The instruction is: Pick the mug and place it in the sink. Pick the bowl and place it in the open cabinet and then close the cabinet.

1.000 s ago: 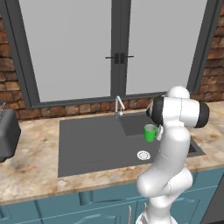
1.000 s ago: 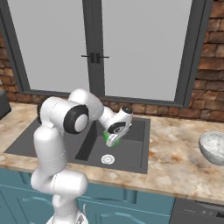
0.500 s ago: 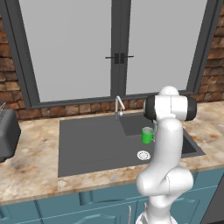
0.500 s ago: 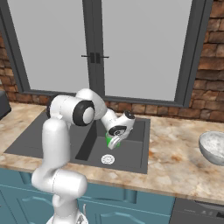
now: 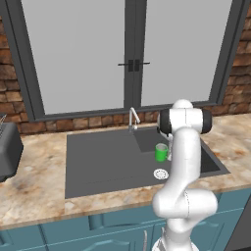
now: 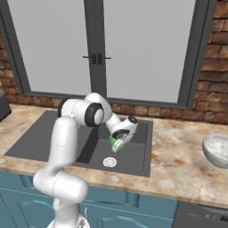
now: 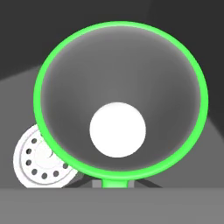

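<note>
My hand [image 6: 116, 144] is closed on the mug [image 5: 161, 152], which hangs upright over the sink [image 5: 103, 162], with the drain [image 7: 37, 158] just below it.

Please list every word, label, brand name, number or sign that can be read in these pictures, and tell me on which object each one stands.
None: no readable text appears in any view.
The small bright green mug, the dark grey recessed sink and the round grey bowl are plain.
The window doors and brick wall bear no signs.
</note>
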